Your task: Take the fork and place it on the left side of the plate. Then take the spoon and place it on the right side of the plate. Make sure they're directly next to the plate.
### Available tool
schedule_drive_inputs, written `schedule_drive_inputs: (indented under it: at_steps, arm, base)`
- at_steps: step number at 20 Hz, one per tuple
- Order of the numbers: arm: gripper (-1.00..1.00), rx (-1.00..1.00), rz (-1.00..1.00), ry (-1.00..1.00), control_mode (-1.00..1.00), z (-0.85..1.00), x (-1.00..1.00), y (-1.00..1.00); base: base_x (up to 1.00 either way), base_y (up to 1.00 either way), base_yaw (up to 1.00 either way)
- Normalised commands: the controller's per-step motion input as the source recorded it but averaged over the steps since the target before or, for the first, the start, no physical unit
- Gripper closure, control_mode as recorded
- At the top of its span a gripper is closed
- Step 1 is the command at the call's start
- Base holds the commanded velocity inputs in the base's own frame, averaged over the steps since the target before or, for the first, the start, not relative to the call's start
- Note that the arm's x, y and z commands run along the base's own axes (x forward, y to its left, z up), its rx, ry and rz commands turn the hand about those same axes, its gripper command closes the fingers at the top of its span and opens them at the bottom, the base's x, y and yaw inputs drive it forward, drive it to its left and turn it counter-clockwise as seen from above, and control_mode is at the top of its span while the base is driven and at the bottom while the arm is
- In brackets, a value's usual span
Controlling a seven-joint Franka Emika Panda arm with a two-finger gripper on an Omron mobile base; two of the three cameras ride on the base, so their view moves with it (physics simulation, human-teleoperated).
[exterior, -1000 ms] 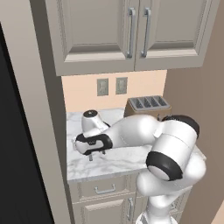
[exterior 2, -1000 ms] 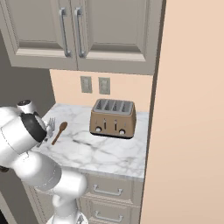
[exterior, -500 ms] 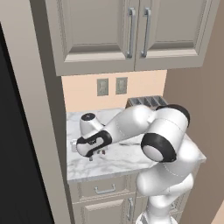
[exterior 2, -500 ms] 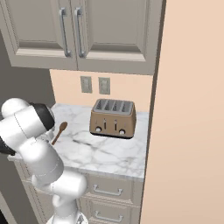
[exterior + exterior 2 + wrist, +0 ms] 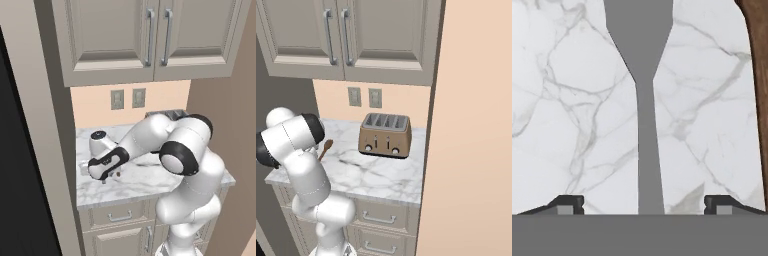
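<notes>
A brown wooden spoon with an oval bowl (image 5: 326,147) lies on the white marble counter (image 5: 376,175) near its left edge, partly hidden behind the white robot arm (image 5: 298,150). A bronze metal four-slot toaster (image 5: 385,135) stands toward the counter's back edge, right of the spoon. Grey panelled cabinet doors with bar handles (image 5: 336,35) hang above.

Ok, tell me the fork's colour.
Plain flat grey; the fork shows best in the hand view, lying on white marble.

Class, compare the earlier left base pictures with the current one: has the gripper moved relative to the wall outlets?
Yes. The gripper has dropped lower beneath the wall outlets, closer to the marble counter.
</notes>
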Motion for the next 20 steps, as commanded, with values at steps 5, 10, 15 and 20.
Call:
schedule_drive_inputs:
  at_steps: [5, 10, 15, 20]
  arm:
    - [1.0, 0.0, 0.0, 0.0, -1.0, -0.36, 0.04, 0.04]
    - [1.0, 0.07, 0.0, -0.06, -1.0, -0.45, 0.0, -0.12]
    - [1.0, 0.14, 0.0, -0.13, -1.0, -0.51, -0.08, -0.56]
    - [1.0, 0.09, 0.0, -0.06, -1.0, -0.42, -0.02, -0.54]
  base:
    - [0.0, 0.0, 0.0]
    - [0.0, 0.0, 0.0]
    - [0.0, 0.0, 0.0]
    - [0.0, 0.0, 0.0]
